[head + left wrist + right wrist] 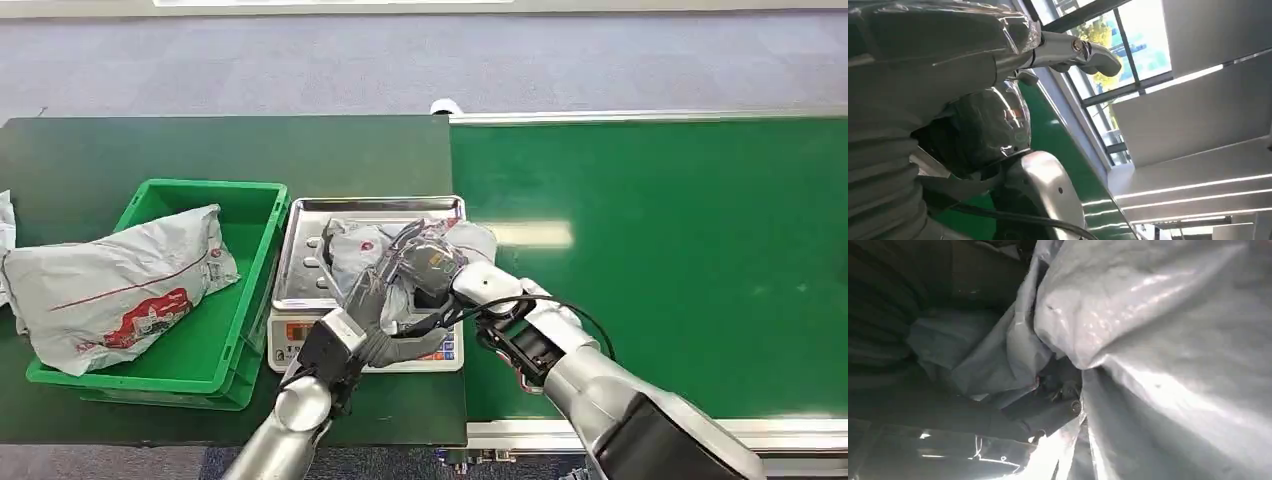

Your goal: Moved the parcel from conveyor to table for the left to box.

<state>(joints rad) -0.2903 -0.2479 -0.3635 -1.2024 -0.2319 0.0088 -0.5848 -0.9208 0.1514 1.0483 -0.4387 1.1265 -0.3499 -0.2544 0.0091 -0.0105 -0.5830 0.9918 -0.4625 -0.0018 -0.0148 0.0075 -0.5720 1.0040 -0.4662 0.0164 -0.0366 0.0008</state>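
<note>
A crumpled grey plastic parcel (352, 252) lies on the steel tray of a scale (300, 225), which stands on the dark table. Both hands are on it. My left hand (375, 300) reaches in from the front and its fingers stretch out over the parcel's near side. My right hand (438, 262) comes from the conveyor side and grips the parcel's right end from above. In the right wrist view the parcel's grey film (1173, 340) bunches around that hand's dark fingers (1045, 410). The left wrist view shows the ceiling and windows beyond my left hand (923, 65).
A green bin (255, 300) stands left of the scale and holds a larger grey parcel (120, 285) that leans over its left rim. The green conveyor belt (680, 250) runs along the right. The scale's display panel (300, 332) faces me.
</note>
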